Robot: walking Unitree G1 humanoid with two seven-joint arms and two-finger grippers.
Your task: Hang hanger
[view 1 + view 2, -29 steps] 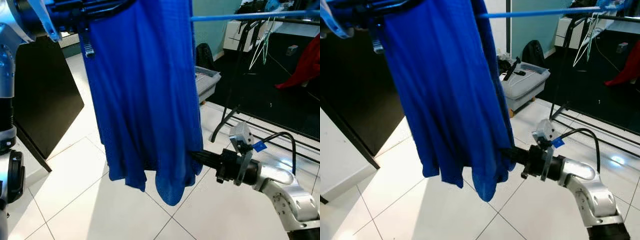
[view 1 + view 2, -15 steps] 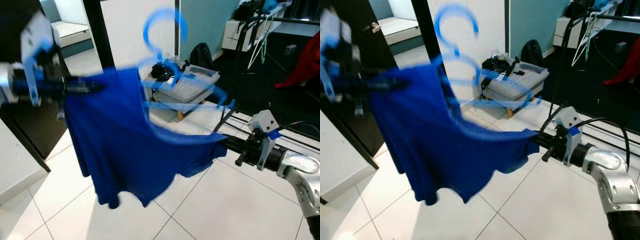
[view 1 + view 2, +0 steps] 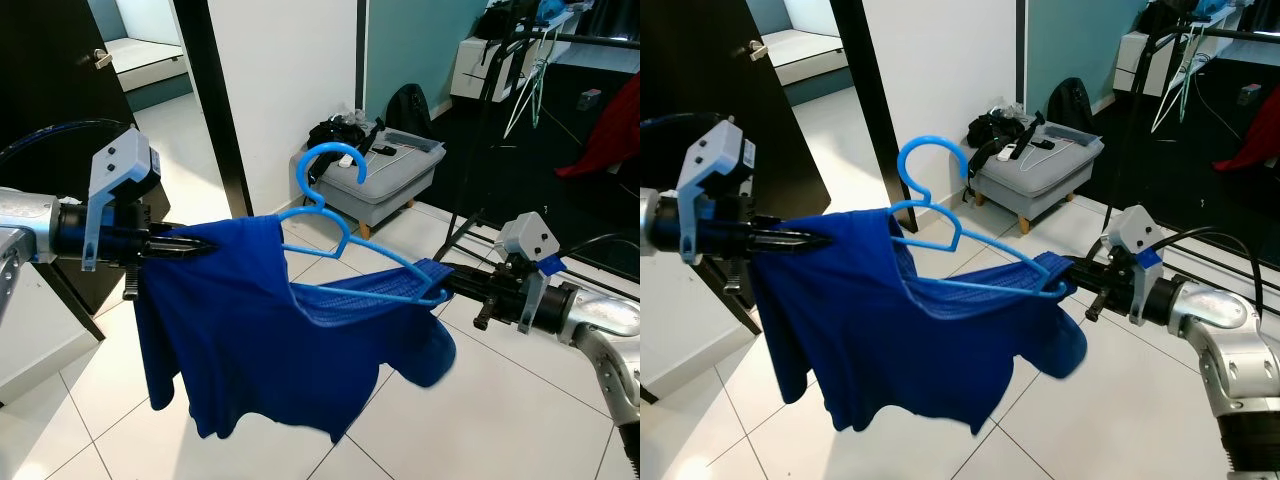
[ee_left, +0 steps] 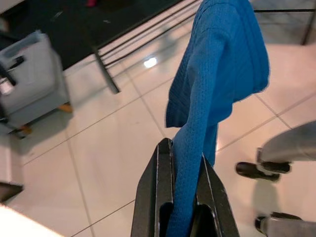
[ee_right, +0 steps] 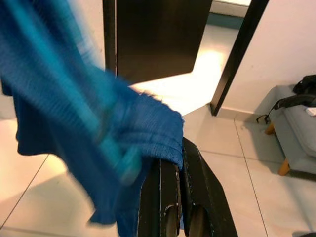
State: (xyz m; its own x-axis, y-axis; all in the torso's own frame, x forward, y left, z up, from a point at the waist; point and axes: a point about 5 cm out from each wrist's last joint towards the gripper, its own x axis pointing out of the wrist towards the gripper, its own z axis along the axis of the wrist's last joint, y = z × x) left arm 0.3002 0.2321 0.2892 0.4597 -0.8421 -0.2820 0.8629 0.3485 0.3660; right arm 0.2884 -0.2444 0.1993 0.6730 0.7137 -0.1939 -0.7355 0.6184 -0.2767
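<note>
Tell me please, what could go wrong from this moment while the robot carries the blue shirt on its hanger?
The blue shirt is held only at its two ends: the left hand pinches one edge and the right hand the other, so cloth could slip out. The blue hanger is tilted with only one arm inside the shirt and might fall off. The hem hangs low toward the tiled floor and may drag.

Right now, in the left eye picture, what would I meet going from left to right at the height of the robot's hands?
left gripper → blue shirt → blue hanger → right gripper
</note>
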